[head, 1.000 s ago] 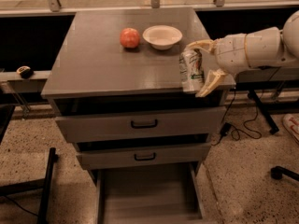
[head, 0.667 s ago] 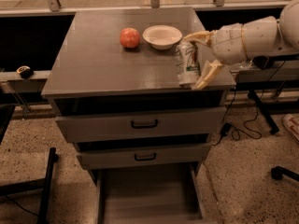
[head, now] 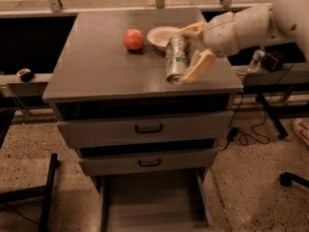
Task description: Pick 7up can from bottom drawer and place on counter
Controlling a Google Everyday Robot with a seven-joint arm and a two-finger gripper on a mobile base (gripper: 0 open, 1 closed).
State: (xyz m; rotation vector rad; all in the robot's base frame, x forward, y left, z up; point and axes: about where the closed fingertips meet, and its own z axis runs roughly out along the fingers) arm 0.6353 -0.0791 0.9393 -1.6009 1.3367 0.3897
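The 7up can (head: pixel 176 58), silver and green, is held tilted in my gripper (head: pixel 185 52) over the right part of the counter (head: pixel 101 66). Its base is clear of the counter surface. The cream fingers (head: pixel 198 66) are shut around the can, one behind it and one in front on its right. My white arm (head: pixel 251 25) reaches in from the upper right. The bottom drawer (head: pixel 152 202) stands pulled open below, a plain grey tray with nothing showing in it.
A red-orange apple (head: pixel 134 39) and a white bowl (head: pixel 163 36) sit at the back of the counter, just left of and behind the can. Two upper drawers with black handles (head: pixel 148 128) are slightly open. Cables and a stand foot lie on the floor at right.
My gripper has carried the can leftward from the counter's right edge to over the counter near the bowl. The apple, bowl and drawers have not moved.
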